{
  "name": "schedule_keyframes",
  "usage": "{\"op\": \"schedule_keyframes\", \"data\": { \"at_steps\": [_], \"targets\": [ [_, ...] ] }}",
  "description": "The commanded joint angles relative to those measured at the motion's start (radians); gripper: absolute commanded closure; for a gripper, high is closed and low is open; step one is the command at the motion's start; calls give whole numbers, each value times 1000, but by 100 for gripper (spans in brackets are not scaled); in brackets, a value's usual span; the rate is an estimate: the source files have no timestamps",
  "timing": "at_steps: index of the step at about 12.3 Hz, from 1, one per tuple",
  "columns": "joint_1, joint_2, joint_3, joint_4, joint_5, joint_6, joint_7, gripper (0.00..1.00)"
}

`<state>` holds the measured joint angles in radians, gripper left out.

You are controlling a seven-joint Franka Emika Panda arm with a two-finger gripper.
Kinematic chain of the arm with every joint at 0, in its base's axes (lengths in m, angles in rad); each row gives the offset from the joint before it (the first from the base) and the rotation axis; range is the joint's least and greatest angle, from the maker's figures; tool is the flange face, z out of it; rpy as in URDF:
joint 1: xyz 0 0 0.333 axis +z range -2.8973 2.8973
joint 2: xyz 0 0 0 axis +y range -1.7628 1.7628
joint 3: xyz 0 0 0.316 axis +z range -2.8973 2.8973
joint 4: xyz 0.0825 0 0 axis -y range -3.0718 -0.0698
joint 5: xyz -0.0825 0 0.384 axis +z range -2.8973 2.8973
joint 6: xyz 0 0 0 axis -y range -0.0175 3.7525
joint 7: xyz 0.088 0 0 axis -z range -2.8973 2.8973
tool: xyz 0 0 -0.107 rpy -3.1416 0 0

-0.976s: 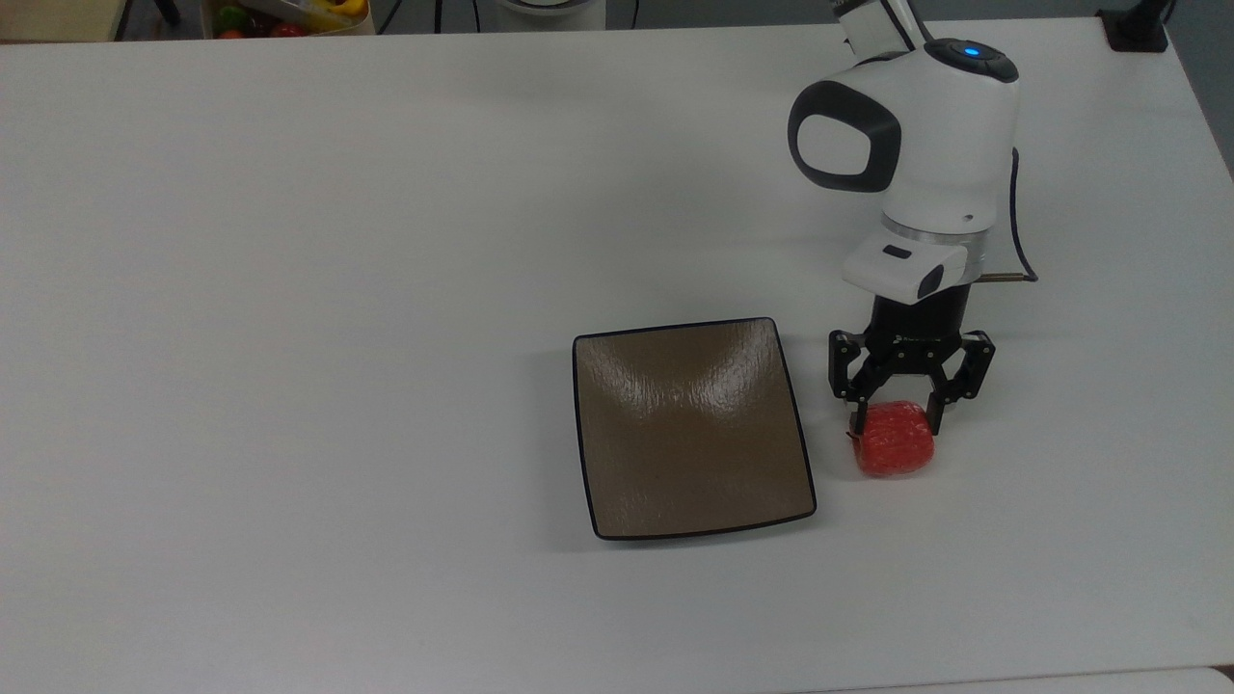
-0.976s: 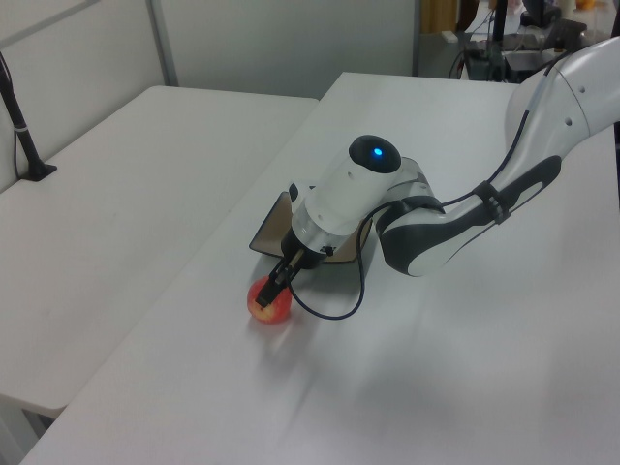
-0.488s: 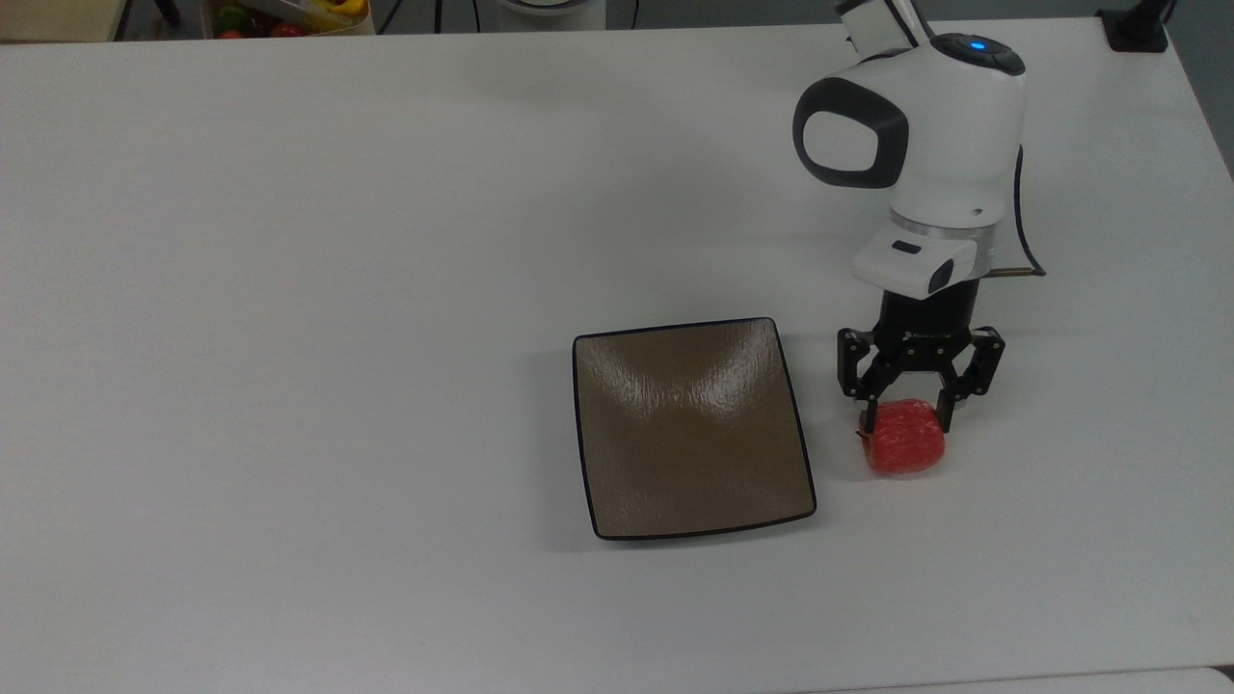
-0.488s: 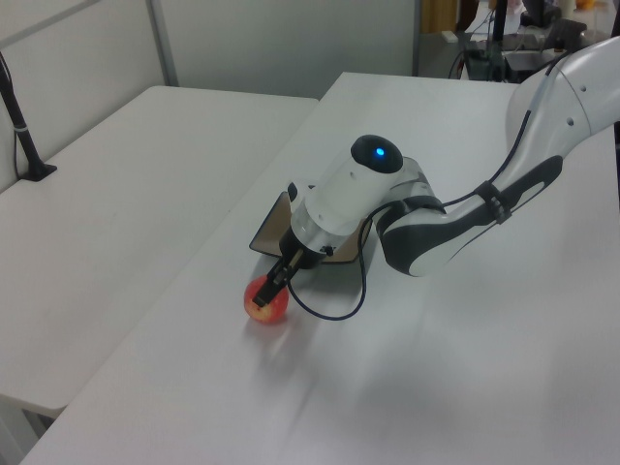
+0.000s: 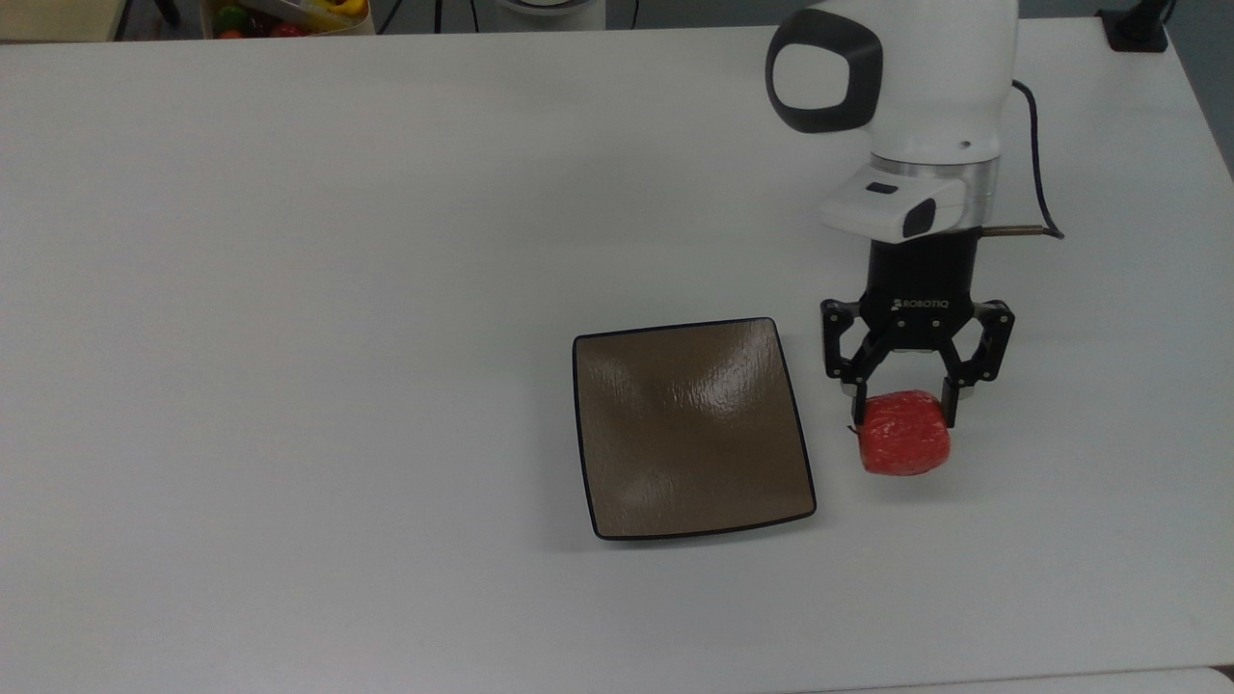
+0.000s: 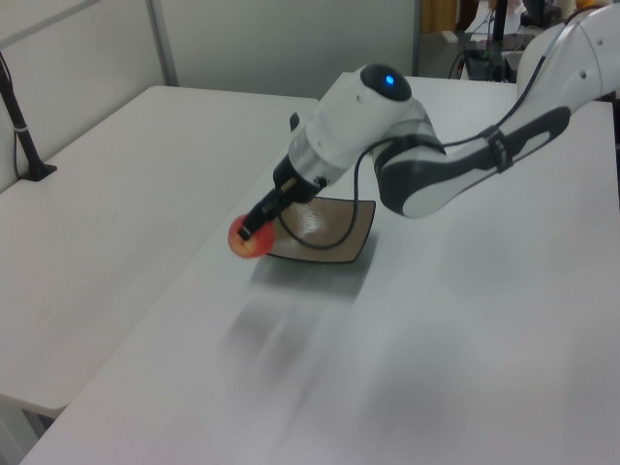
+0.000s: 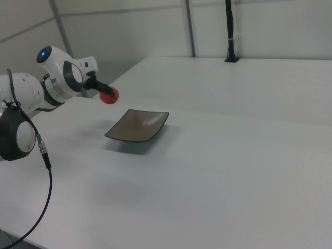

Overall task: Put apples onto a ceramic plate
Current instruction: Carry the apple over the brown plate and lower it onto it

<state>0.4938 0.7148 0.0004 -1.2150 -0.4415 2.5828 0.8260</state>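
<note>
Gripper [image 5: 902, 413] pinches the apple [image 5: 903, 445], lower right of the top view, apparently airborne; shallow grip might drop it short of the plate [image 5: 690, 482].

Claw [image 5: 904, 403] grips apple [image 5: 903, 445] (top view's right of plate [image 5: 690, 428]).

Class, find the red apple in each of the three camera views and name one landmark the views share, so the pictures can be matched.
Top view: the apple is right of centre, between the gripper's fingers, off the brown plate's right edge.
Left view: the apple is left of centre, held at the plate's left edge.
Right view: the apple is upper left, above and left of the plate.
Shared landmark: the brown plate.
</note>
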Motion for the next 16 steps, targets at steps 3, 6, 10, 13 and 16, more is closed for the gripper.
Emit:
{"op": "schedule_keyframes", "data": {
  "at_steps": [3,6,10,13,16],
  "targets": [
    [-63,-51,-34,-90,-20,-4,22,60],
    [-64,-55,-45,-142,-20,-6,21,27],
    [-70,-81,-46,-179,-22,-6,18,9],
    [-80,-106,-45,-198,-20,-19,15,9],
    [-89,-240,-42,-335,-2,-110,-46,0]
  ]
}}
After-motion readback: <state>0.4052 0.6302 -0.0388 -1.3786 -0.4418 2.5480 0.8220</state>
